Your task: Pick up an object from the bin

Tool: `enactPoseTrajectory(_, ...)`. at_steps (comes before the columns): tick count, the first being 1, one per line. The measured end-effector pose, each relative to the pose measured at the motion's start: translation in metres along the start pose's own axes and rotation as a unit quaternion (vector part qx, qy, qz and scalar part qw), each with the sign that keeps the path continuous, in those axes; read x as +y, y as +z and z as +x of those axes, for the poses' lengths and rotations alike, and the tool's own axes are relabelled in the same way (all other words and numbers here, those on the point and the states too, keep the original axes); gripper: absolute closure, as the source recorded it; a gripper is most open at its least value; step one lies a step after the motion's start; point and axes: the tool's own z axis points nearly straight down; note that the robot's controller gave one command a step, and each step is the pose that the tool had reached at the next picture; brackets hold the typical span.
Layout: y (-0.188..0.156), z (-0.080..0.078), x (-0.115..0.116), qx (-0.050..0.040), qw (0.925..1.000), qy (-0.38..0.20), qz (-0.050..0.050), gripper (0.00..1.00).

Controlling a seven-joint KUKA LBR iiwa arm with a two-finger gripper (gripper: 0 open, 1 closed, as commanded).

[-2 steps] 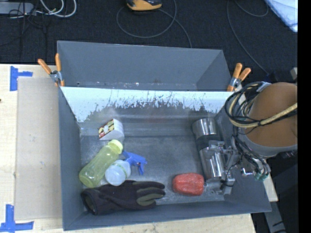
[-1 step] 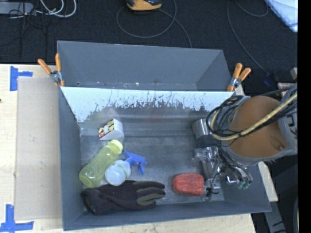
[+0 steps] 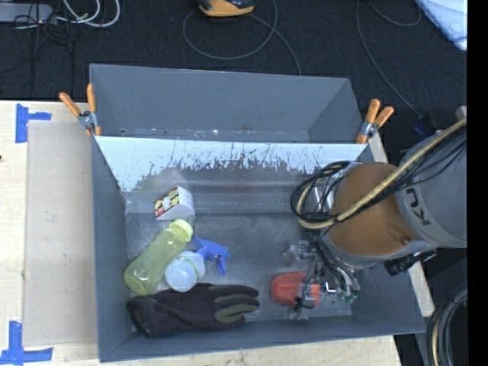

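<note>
My end effector (image 3: pixel 311 292) sits low near the lower right corner of the bin (image 3: pixel 252 239), with a rounded red thing (image 3: pixel 285 287) just at its left. Cables crowd the grip, so I cannot tell whether it is released or clenched. A black glove (image 3: pixel 191 308) lies farther left.

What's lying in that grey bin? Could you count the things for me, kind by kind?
Bottles: 2, a yellow-green bottle and a spray bottle
Glove: 1, black
Small box: 1
Red thing: 1, kind unclear
Total: 5
</note>
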Motion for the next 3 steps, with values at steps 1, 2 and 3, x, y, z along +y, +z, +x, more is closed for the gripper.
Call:
enactPoseTrajectory(1,0.026,-0.015,0.002,-0.0015,0.9952,-0.098,0.000,1.00)
enactPoseTrajectory(2,0.026,-0.015,0.002,-0.0015,0.9952,-0.098,0.000,1.00)
enactPoseTrajectory(3,-0.021,-0.019,0.008,0.0015,0.9955,-0.095,0.000,1.00)
